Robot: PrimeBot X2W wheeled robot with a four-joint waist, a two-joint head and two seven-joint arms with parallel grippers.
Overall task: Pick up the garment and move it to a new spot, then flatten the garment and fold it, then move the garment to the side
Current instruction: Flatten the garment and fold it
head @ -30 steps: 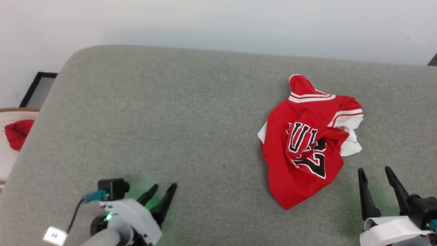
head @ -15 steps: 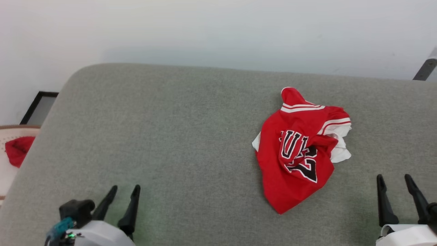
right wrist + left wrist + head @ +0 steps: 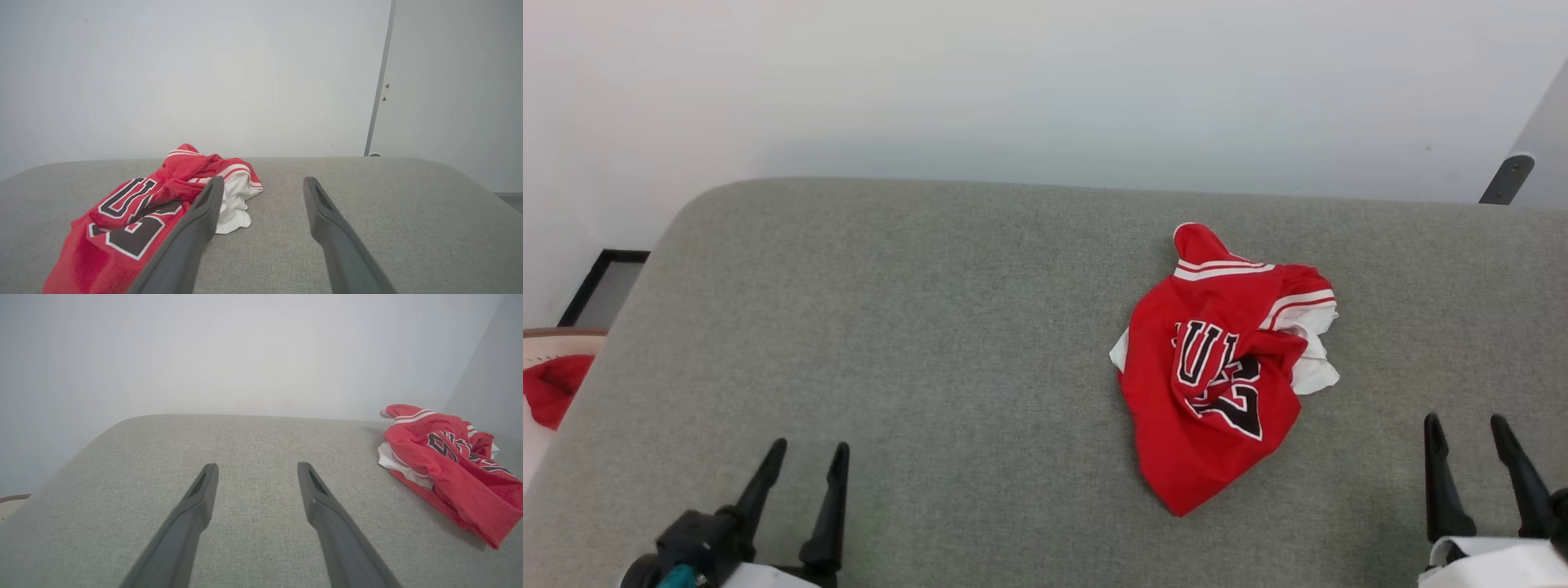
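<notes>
The garment (image 3: 1217,384) lies crumpled in a loose heap on the right half of the tabletop (image 3: 931,327), towards its far edge. Its red body is bunched over itself, the black white-outlined letters are creased, and white sleeve cloth spills out on the heap's right. Nothing touches it, so the first step, picking it up, looks not yet begun.

The right end effector (image 3: 1464,423) is the nearer one, hovering just to the garment's near right with its fingers spread wide and nothing between them. The left end effector (image 3: 809,449) sits well apart on the near left, also wide open and empty.

The next move probably calls for the right arm to reach forward and inward. It should close on a raised fold or the striped trim, not on a flat layer, so the cloth lifts as one piece.

The tabletop is padded, covered in grey woven fabric, with rounded corners and plenty of bare area to the left for spreading. A plain pale wall (image 3: 1013,82) stands behind it. A red cloth scrap (image 3: 551,388) lies beyond the left edge, near a dark frame (image 3: 600,286).
</notes>
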